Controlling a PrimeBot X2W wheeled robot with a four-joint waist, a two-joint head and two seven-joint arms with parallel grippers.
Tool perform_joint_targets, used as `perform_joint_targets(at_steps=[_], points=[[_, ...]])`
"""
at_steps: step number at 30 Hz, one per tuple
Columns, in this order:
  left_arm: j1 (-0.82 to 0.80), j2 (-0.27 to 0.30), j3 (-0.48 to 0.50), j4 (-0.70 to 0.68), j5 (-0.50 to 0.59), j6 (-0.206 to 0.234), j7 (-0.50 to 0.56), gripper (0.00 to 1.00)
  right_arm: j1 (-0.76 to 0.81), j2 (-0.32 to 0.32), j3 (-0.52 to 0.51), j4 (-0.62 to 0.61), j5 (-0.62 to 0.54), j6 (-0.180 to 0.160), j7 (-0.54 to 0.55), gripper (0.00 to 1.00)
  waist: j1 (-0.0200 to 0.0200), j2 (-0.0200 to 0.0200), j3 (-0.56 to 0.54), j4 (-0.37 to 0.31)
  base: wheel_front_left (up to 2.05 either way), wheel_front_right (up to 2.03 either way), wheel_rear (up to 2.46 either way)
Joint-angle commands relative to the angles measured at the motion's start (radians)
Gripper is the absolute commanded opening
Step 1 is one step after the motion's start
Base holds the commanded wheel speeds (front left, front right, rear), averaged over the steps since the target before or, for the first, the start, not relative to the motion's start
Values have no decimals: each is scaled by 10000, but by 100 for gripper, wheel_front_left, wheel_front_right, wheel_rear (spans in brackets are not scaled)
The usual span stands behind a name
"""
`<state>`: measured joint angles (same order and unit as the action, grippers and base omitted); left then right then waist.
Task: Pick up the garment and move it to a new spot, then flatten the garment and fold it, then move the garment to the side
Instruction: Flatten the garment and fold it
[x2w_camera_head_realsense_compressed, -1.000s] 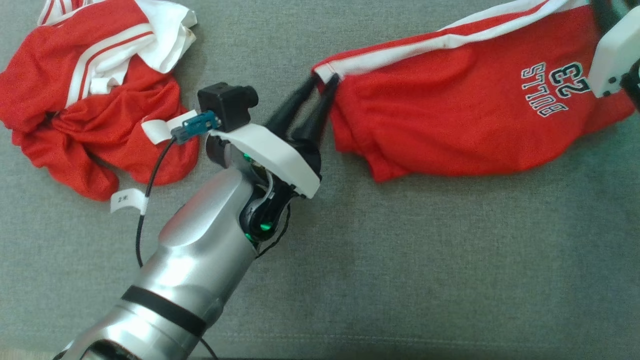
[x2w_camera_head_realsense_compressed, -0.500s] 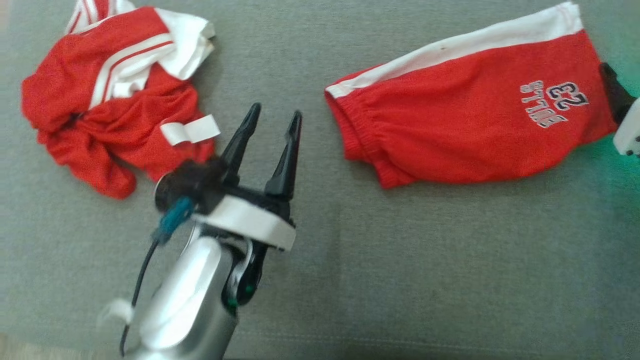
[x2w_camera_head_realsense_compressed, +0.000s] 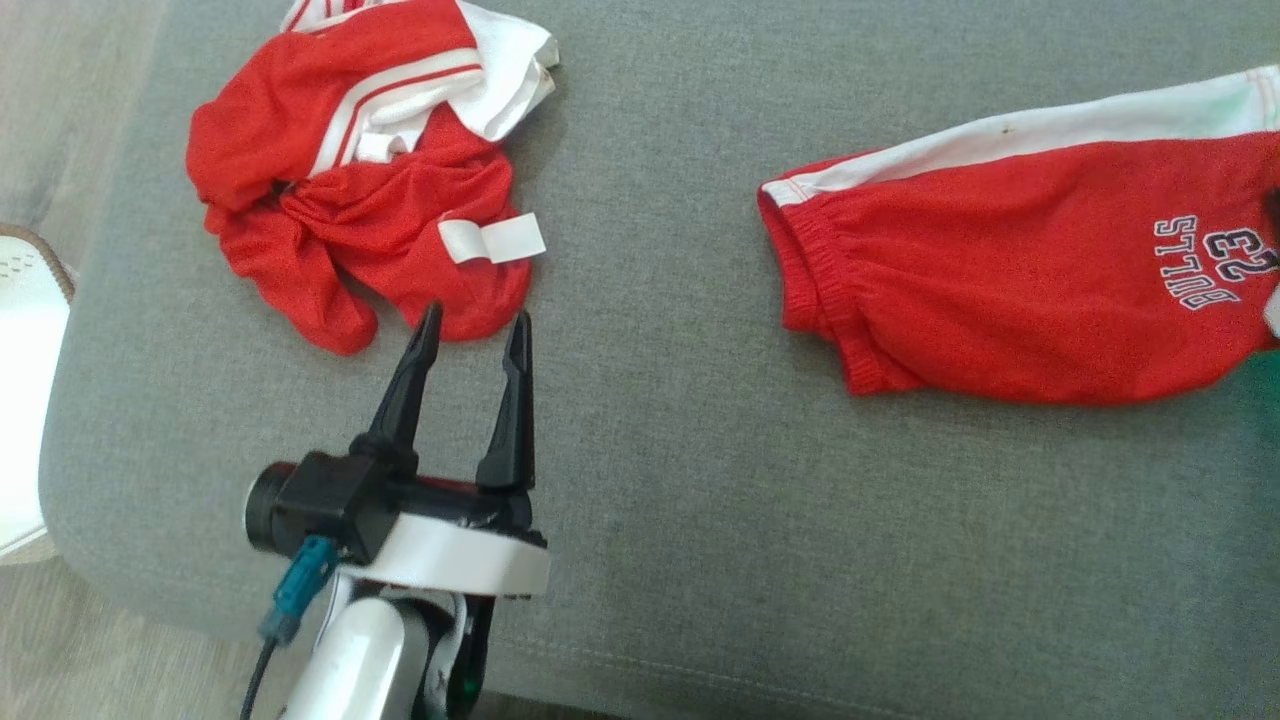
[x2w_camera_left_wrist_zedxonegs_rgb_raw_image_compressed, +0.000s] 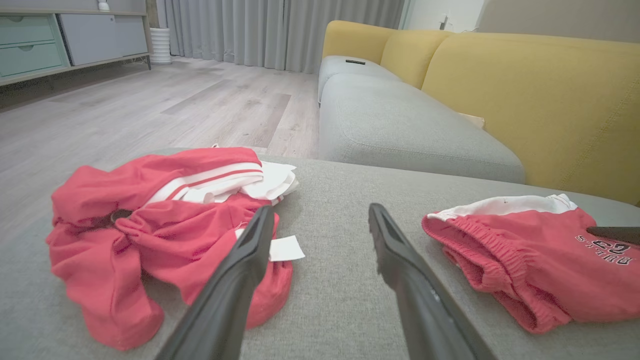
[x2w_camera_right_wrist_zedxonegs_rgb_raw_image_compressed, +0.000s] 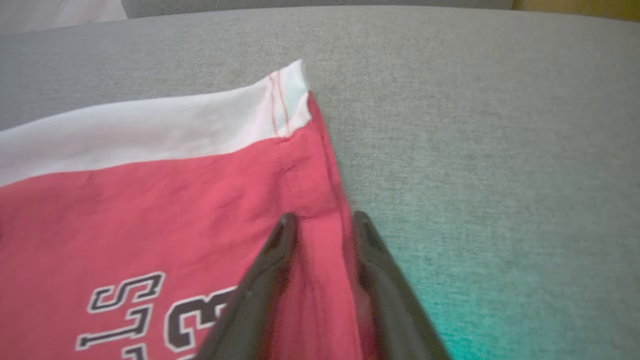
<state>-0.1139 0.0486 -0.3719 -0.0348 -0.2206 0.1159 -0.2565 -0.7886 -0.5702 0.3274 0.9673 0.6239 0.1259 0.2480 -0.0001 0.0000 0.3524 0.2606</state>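
Left gripper (x2w_camera_head_realsense_compressed: 476, 314) gapes, empty; right gripper (x2w_camera_right_wrist_zedxonegs_rgb_raw_image_compressed: 323, 216) straddles shorts (x2w_camera_head_realsense_compressed: 1000, 270) hem, cannot tell if clamped: pinch all layers before sliding.

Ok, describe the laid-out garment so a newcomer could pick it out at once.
On the grey cushion, look toward the robot's right side. The red shorts lie flat there, with a white band and BULLS 23 print, unlike the crumpled red heap at left.

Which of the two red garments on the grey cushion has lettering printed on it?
The folded shorts on the right: they lie flat and carry the print "BULLS 23". The crumpled garment on the left shows no lettering.
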Motion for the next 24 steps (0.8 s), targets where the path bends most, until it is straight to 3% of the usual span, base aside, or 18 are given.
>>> perform_joint_targets(at_steps=[1,7,16,24], points=[[-57,21,351,-427,38,57,-52,100,356,10,252,15,93,48,149,0,1,0,-85,22,0,0,0],[322,18,430,-431,43,98,-53,100,314,30,407,407,51,48,-345,0,1,0,-509,-378,0,0,0],[551,17,512,-275,75,-9,-53,100,118,-613,665,986,-496,48,-889,0,1,0,-1203,-1244,0,0,0],[658,17,432,43,-28,-15,-53,100,-177,-184,994,5,-296,48,-1307,0,1,0,-1680,-1514,0,0,0]])
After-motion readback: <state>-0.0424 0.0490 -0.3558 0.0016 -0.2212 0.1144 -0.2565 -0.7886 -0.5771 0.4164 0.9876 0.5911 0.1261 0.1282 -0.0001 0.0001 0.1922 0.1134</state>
